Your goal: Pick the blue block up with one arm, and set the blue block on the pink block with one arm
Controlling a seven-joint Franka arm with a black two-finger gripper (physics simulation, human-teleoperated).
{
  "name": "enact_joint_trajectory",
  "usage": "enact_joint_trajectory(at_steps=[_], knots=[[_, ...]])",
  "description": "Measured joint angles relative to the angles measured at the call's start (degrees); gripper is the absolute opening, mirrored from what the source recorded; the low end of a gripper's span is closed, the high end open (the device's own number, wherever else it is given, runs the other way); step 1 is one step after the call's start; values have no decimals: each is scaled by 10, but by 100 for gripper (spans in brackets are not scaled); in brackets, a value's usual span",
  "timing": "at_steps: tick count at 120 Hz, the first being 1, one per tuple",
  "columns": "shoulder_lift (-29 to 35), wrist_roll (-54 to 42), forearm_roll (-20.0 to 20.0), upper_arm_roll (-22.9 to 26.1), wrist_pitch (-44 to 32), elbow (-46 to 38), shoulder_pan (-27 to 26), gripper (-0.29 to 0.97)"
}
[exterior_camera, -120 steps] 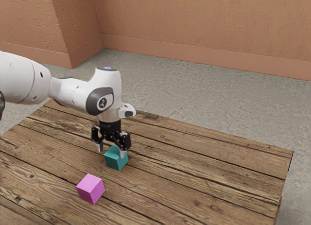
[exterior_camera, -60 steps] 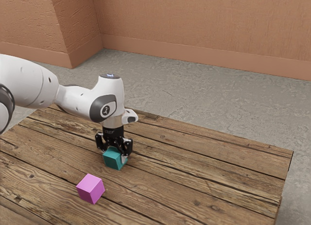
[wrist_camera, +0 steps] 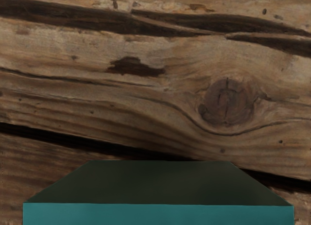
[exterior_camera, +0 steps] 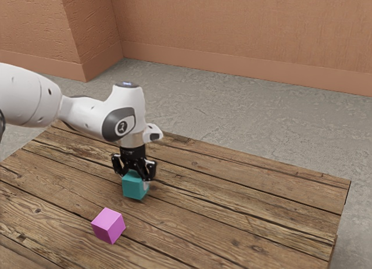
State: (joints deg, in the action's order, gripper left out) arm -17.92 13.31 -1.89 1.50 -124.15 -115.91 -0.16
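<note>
Exterior view, left to right: white arm enters from 9 o'clock of the frame and reaches right over the wooden bench. The wrist points straight down.

Pink block sits flat on the planks near the front edge, nothing touching it. One corner faces the camera.

Blue block (reads more teal than blue) is at roughly 1 o'clock from the pink block, near it but with a clear gap. It is directly under the hand.

End effector: the black fingers come down on two opposite sides of the blue block's upper part and both press against it, so it is clamped on that block. The block's top face is mostly hidden between the fingers, and its lower half shows below them. I can't tell whether its underside clears the planks or rests on them.

At 3 o'clock from the blocks there is only bare plank out to the bench's right edge. Grey floor lies beyond, and a tan wall runs along the back.

Wrist view: the blue block is just under the hand, dark side face with a brighter teal top. Bench grain lies past it. A round knot sits at about 1 o'clock from the block.
</note>
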Motion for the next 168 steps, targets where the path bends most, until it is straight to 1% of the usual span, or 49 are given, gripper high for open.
enact_joint_trajectory(at_steps=[12, 32, 48, 86, 139, 155, 168], knots=[[38, -2, -2, 0, 1, -37, 0, 40], [89, -18, -4, 1, 14, -59, 0, 40], [128, -39, -4, 1, 23, -98, 0, 40], [189, -82, -4, 2, 31, -169, 1, 40], [246, -114, -5, 9, 32, -242, -9, 40], [249, -120, -4, 11, 35, -245, -9, 52], [250, -124, -3, 12, 37, -245, -9, 58]])
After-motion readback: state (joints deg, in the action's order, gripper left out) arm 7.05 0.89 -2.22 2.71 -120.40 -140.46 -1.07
